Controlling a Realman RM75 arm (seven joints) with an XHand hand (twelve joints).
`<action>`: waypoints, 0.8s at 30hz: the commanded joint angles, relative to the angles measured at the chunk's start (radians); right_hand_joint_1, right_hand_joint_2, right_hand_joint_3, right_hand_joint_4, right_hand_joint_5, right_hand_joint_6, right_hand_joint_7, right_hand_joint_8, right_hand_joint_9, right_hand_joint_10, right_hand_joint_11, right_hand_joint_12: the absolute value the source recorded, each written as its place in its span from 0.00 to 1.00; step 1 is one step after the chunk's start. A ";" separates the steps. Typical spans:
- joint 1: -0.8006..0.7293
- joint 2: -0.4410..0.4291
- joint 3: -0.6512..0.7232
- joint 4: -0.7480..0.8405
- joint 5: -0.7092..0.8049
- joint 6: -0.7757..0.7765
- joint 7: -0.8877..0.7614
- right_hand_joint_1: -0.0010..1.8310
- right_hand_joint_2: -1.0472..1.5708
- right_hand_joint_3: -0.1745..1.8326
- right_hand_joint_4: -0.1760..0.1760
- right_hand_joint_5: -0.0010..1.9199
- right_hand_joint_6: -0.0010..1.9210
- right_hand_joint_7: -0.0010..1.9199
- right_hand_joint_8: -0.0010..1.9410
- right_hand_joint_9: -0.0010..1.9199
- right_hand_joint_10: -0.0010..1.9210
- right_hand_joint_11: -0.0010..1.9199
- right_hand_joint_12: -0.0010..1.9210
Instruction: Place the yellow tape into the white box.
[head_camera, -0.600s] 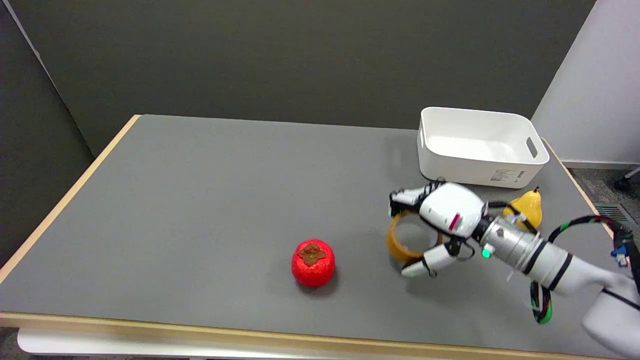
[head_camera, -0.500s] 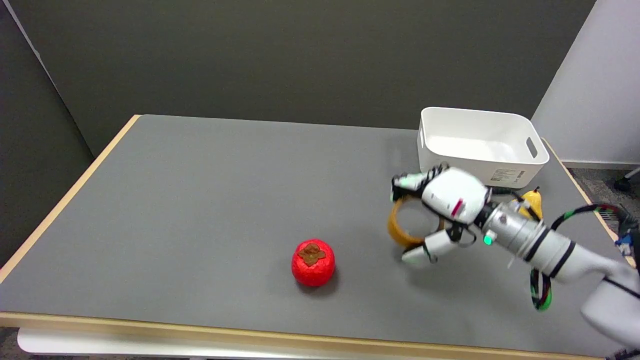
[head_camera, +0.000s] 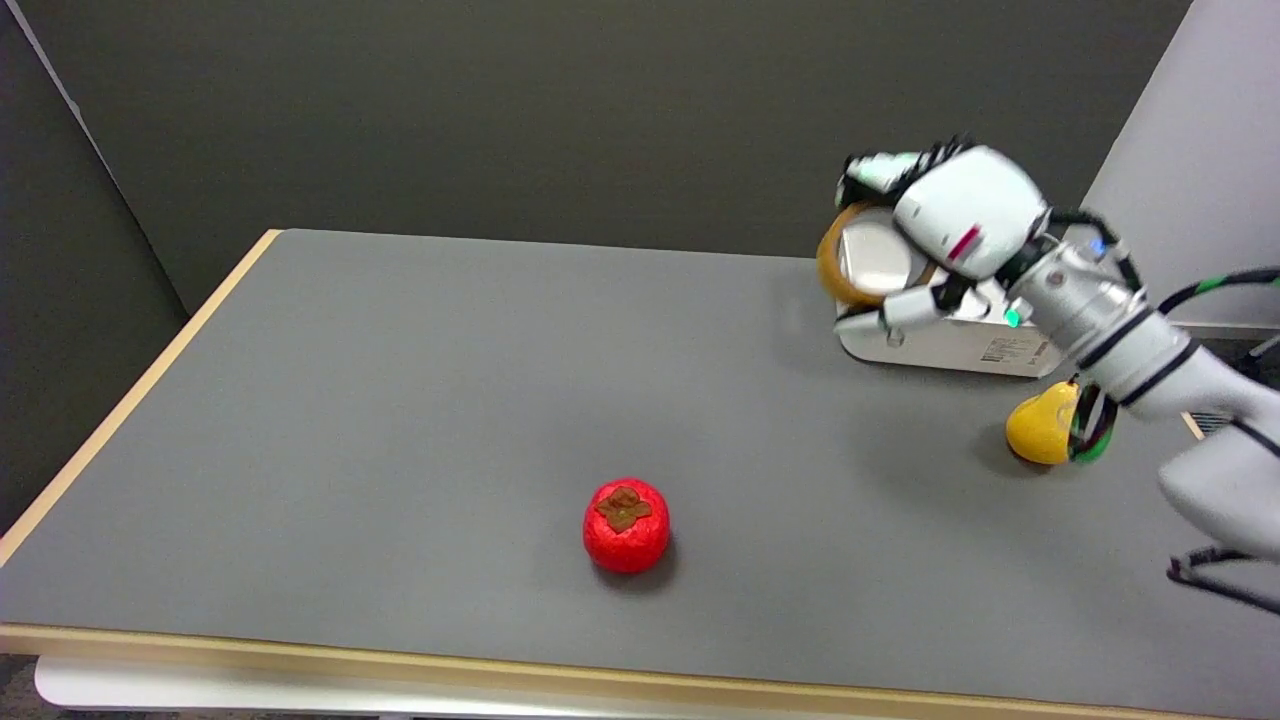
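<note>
My right hand (head_camera: 945, 225) is raised in the air at the upper right and grips the yellow tape (head_camera: 832, 270), a ring held on edge between its fingers and thumb. The tape hangs over the left end of the white box (head_camera: 960, 342), which stands on the table at the back right. My hand and forearm hide most of the box; only its front wall and lower left corner show.
A yellow pear (head_camera: 1042, 428) lies on the grey table (head_camera: 400, 400) in front of the box, partly behind my forearm and its cables. A red persimmon (head_camera: 626, 524) sits near the front middle. The table's wooden edge runs along the left and front.
My right hand has lifted the yellow tape off the table and carried it up and back to the white box's left end. The pear now shows more fully.
</note>
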 joint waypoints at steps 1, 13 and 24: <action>0.517 -0.059 -0.091 -0.496 0.021 -0.065 -0.277 0.65 0.81 0.29 0.00 0.36 0.78 0.38 0.78 0.47 0.75 0.45 1.00; 0.950 -0.104 -0.460 -1.247 0.175 0.042 -0.271 0.65 0.81 0.29 0.00 0.35 0.78 0.38 0.78 0.46 0.75 0.45 1.00; 0.765 -0.080 -0.401 -1.034 0.435 0.043 -0.137 0.27 0.65 0.59 0.77 0.05 0.17 0.13 0.19 0.18 0.40 0.14 0.69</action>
